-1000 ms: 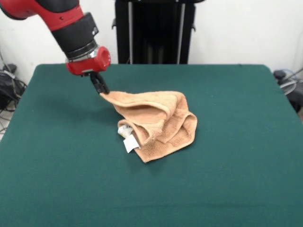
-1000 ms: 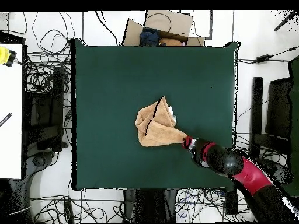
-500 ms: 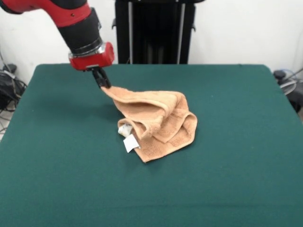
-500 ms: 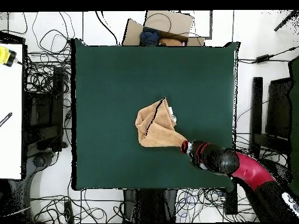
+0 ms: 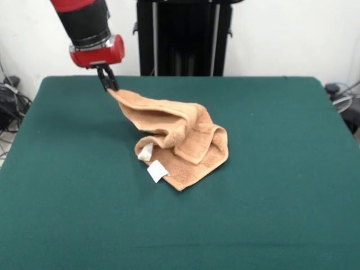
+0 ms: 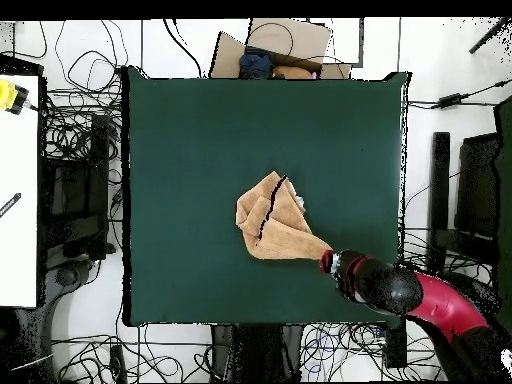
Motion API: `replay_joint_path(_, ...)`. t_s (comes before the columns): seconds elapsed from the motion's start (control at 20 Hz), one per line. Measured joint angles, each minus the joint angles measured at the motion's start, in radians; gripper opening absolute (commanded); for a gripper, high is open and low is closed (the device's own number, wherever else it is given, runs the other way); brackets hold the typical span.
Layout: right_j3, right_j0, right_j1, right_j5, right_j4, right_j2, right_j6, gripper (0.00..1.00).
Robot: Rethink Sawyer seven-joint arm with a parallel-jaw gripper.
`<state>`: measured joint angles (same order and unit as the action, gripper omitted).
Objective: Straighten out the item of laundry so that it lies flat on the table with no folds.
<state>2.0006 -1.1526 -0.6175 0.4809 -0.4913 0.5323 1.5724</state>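
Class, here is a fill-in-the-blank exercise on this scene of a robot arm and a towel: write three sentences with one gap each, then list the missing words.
1. The gripper is shut on one ____ of the towel.
2. The table has a dark ____ surface.
3. Two ____ tags show at the towel's edge.

Missing words: corner; green; white

lab: cable tangles [image 6: 75,140] around table [image 6: 200,120]
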Motion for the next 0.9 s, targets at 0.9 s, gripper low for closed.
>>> replay_joint_path(0.9, 0.066, -0.01, -0.084, 0.0, -0.032, 0.0, 0.0, 0.0)
